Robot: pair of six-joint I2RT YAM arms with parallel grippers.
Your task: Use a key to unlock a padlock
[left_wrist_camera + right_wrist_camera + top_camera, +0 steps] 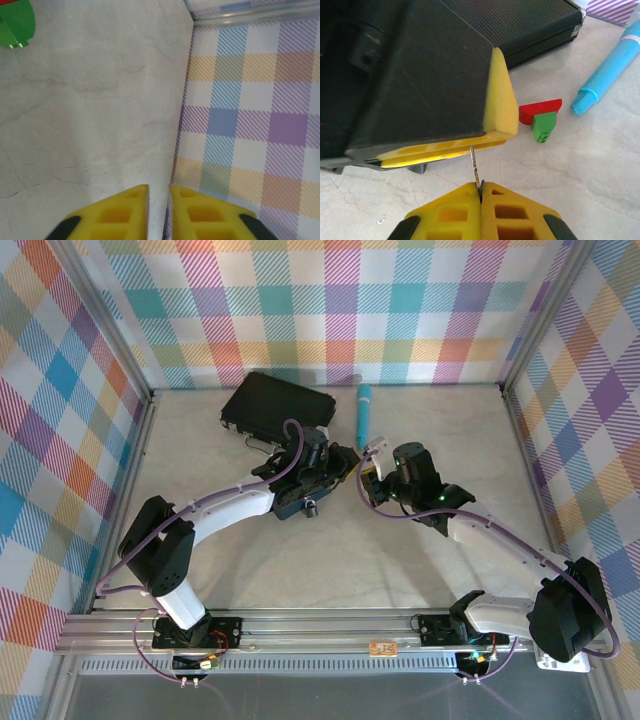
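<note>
- The right gripper [480, 192] has its fingers pressed together, pinching the thin silvery key [475, 167] by its head so the blade points straight ahead.
- The blade reaches the left gripper [159, 200] just in front.
- That gripper's pads are nearly closed, with no padlock to be seen between them.
- A closed black case [530, 25] lies beyond both grippers, its contents unseen.

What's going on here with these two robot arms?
The right gripper pinches a thin silvery key in its shut jaws, pointing it at the left gripper, whose jaws are nearly together. The two meet mid-table. The padlock itself I cannot make out clearly. A black case, a blue marker and red and green blocks lie nearby.
</note>
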